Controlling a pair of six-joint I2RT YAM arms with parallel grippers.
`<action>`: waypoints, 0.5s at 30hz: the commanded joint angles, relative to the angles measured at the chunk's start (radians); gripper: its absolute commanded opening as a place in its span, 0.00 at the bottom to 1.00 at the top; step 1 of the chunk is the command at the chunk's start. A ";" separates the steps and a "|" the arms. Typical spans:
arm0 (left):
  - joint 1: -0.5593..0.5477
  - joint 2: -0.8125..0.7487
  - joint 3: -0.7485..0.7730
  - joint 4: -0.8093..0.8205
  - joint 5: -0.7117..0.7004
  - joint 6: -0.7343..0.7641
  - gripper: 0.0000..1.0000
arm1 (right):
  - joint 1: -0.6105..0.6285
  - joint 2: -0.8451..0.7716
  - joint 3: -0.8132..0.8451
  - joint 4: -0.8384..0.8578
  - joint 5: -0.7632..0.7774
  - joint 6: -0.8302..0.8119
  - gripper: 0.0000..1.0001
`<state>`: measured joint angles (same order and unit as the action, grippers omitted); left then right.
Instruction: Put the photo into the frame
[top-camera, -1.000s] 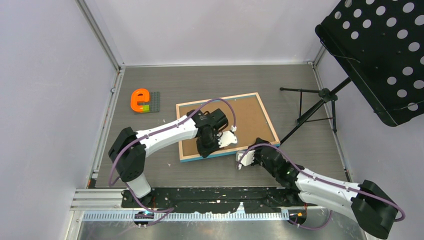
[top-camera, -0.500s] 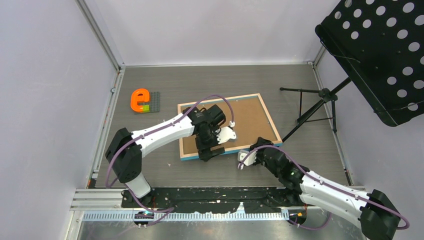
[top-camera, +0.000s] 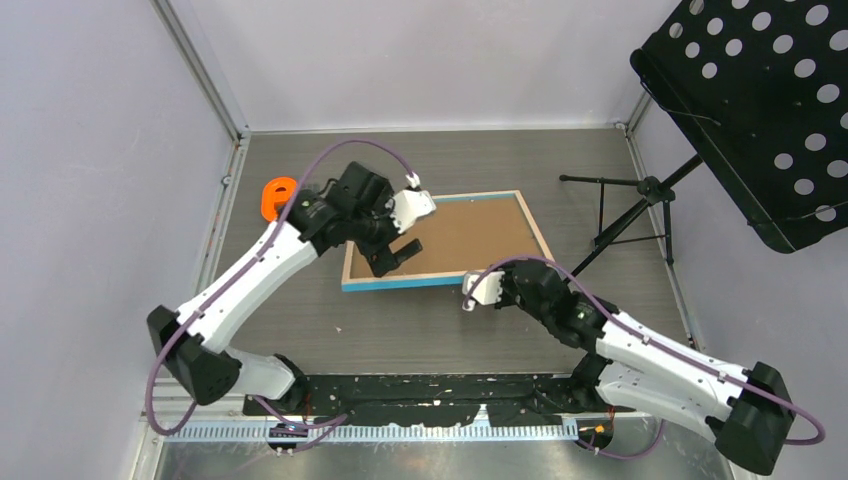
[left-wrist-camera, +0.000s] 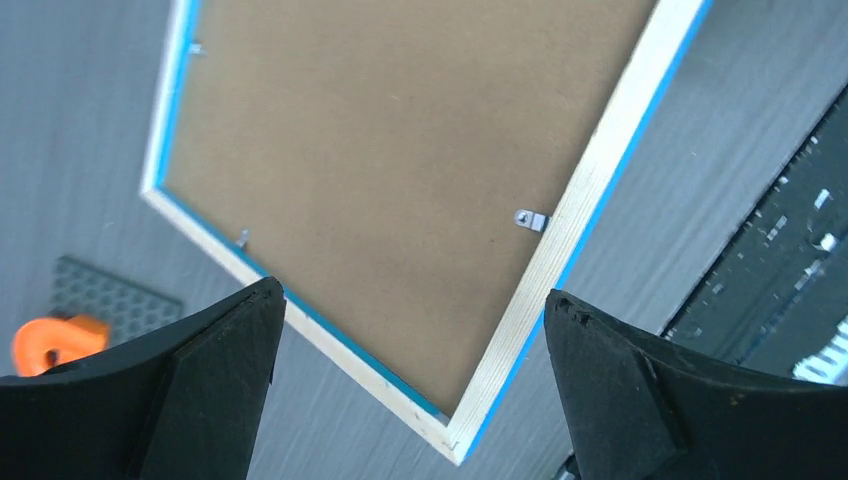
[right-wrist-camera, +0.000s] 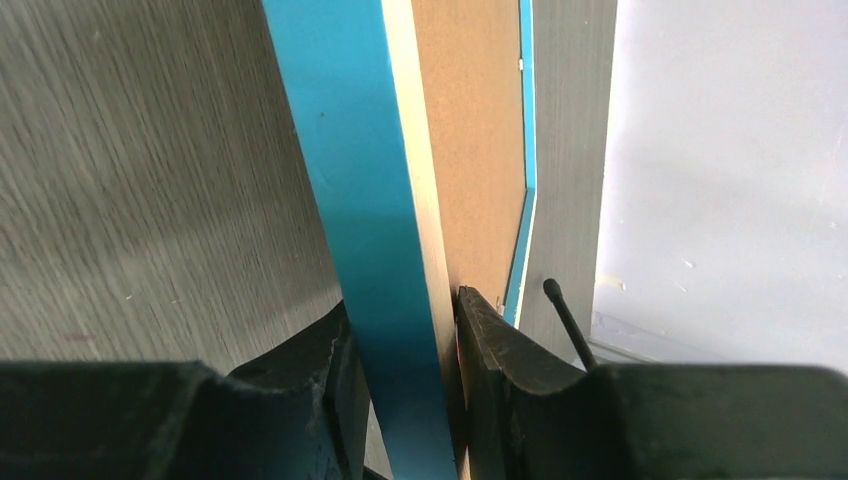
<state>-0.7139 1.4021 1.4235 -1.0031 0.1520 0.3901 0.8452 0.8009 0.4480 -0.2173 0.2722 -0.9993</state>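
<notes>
Frame (top-camera: 410, 283) (left-wrist-camera: 560, 250) (right-wrist-camera: 350, 180) is tilted back-up, its near edge lifted off the grey table (top-camera: 420, 330), just beside the orange letter (top-camera: 272, 195) (left-wrist-camera: 50, 340), its pale wood rim and blue edge around the brown backing board (top-camera: 470, 235) (left-wrist-camera: 400, 150) (right-wrist-camera: 470, 150). It does not rest flat. My left gripper (top-camera: 394, 257) (left-wrist-camera: 410, 300) hangs above the end of the frame nearest the orange letter, jaws spread wide, touching nothing. Between its fingers I see a small metal clip (left-wrist-camera: 530, 219) on the rim. My right gripper (top-camera: 497, 280) (right-wrist-camera: 405, 330) pinches the frame's near edge, toward the corner farthest from the orange letter, one finger on the blue side and one on the board side.
</notes>
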 joint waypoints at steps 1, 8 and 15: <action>0.057 -0.088 0.035 0.073 -0.066 -0.015 1.00 | 0.004 0.076 0.226 -0.056 -0.106 0.210 0.06; 0.194 -0.175 0.037 0.108 -0.067 -0.041 1.00 | 0.003 0.197 0.512 -0.245 -0.160 0.279 0.06; 0.304 -0.266 0.022 0.133 -0.060 -0.074 1.00 | 0.002 0.323 0.726 -0.382 -0.162 0.315 0.06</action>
<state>-0.4469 1.2011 1.4303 -0.9264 0.0940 0.3462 0.8452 1.0927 1.0416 -0.5652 0.1387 -0.7807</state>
